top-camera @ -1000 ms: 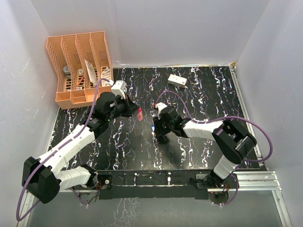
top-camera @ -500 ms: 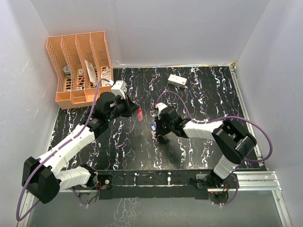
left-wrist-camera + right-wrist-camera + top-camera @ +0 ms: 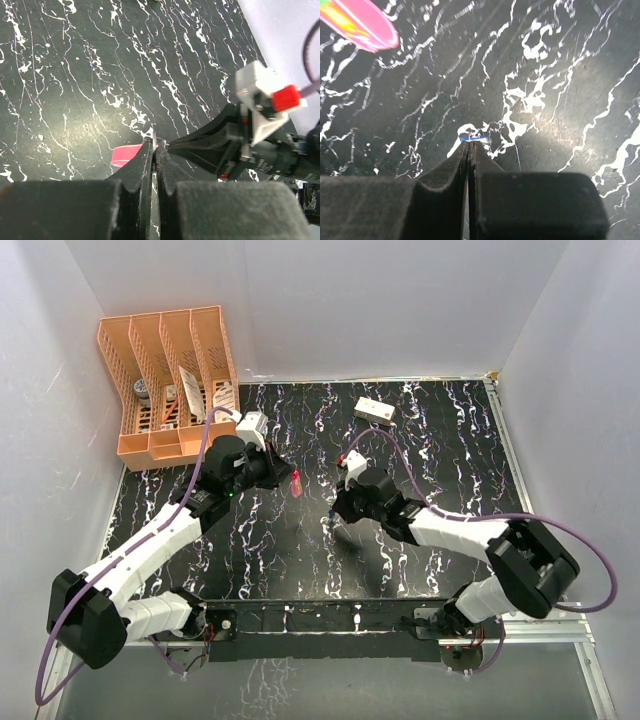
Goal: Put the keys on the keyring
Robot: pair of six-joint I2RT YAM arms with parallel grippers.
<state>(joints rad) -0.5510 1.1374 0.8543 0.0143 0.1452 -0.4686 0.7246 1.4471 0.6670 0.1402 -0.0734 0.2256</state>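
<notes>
Fingertips (image 3: 141,167) of my left gripper (image 3: 155,152) are clamped together on a slim pink plastic keyring tag, which sticks out sideways from the tips. My right gripper (image 3: 469,150) is pressed shut as well, pinching a small blue-headed key (image 3: 472,136) at its very tip; only a blue sliver and a pale end show. In the left wrist view, the right gripper's black points reach in from the right of the frame to just beside my left tips.

In the overhead view both grippers sit close together near the middle of the black, white-veined marble tabletop (image 3: 250,560). Bare surface lies all round them, widest towards the lower edge of the frame. White walls (image 3: 350,310) close off the top and both sides. An orange slotted file rack (image 3: 170,390) stands at the upper left. A white rectangular box (image 3: 375,411) lies at the upper centre, well apart from both arms. I count one key, one keyring tag, two grippers, one box and one rack with four slots.
</notes>
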